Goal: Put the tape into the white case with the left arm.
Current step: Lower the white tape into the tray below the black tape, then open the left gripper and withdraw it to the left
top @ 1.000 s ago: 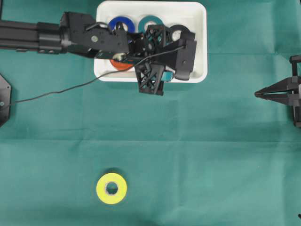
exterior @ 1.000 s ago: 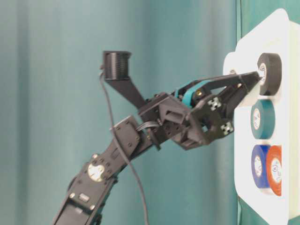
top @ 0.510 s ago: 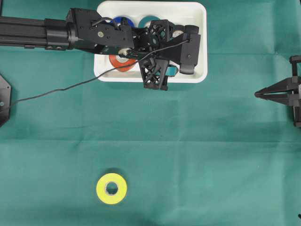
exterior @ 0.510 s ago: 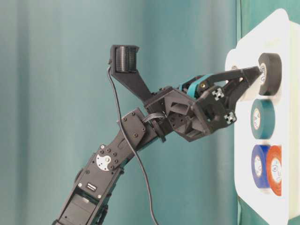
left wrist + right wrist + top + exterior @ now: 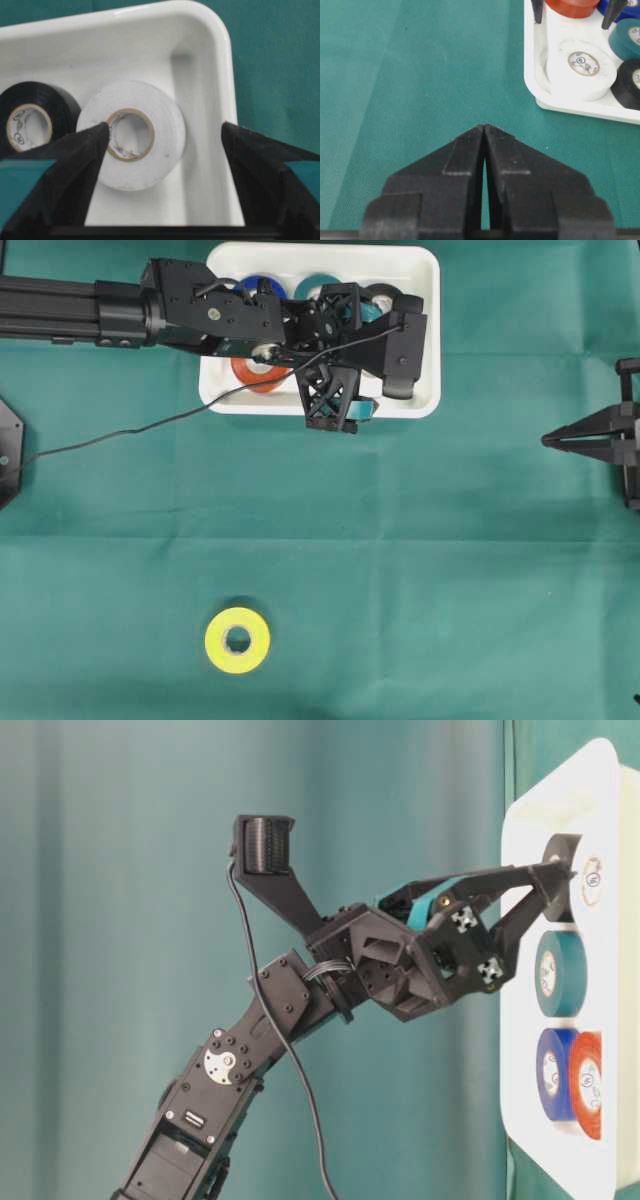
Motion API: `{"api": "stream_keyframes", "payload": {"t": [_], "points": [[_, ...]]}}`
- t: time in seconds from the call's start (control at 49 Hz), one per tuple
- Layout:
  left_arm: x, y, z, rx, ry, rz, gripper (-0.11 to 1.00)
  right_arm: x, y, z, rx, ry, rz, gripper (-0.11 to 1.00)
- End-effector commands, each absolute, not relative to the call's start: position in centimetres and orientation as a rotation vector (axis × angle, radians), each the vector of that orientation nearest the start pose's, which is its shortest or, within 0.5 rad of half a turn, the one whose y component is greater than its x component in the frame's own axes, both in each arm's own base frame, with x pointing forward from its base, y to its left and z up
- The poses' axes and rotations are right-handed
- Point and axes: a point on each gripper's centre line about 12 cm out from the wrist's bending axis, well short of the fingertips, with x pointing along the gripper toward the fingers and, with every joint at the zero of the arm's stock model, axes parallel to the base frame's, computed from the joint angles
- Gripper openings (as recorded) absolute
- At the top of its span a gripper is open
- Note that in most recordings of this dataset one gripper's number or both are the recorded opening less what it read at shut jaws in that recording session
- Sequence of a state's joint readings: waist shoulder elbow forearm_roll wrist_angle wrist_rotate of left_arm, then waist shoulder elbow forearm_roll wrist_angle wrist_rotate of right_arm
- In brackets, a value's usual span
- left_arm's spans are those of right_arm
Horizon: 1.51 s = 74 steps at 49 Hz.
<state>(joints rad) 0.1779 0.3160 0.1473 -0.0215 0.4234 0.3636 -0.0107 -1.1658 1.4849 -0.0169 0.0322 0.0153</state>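
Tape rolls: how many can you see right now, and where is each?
6. In the white case: white roll under the open left claw, black, teal, blue, orange-red. Yellow roll lies on the cloth. The arm may hide more.

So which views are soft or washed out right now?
Left wrist view: the tool's fingers are blurred up close, and the white tape barely separates from the white case. Table-level view: the case is overexposed. Overhead view looks sharp.
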Motion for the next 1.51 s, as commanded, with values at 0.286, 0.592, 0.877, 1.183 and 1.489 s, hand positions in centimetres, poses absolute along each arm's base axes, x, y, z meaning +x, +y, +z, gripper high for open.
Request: {"api": "stream_keyframes", "payload": {"t": [0.286, 0.592, 0.877, 1.183, 1.489], "points": [[46.3, 7.3, 19.7, 0.244, 0.860, -0.002, 0.84, 14.6, -0.2, 17.0, -0.001, 0.336, -0.011, -0.10], [39.6, 4.8, 20.5, 0.240, 0.845, -0.024, 0.84, 14.6, -0.2, 17.0, -0.001, 0.334, -0.010, -0.10], [33.1, 4.0, 20.6, 0.191, 0.784, 0.011, 0.84, 14.5, -0.2, 17.0, -0.001, 0.331, -0.012, -0.10], [27.7, 3.3, 19.6, 0.160, 0.778, 0.023, 0.84, 14.5, -0.2, 16.9, -0.001, 0.333, -0.010, -0.10], [22.8, 2.7, 19.1, 0.111, 0.722, 0.050, 0.84, 14.5, -0.2, 16.9, -0.001, 0.333, -0.010, -0.10]]}}
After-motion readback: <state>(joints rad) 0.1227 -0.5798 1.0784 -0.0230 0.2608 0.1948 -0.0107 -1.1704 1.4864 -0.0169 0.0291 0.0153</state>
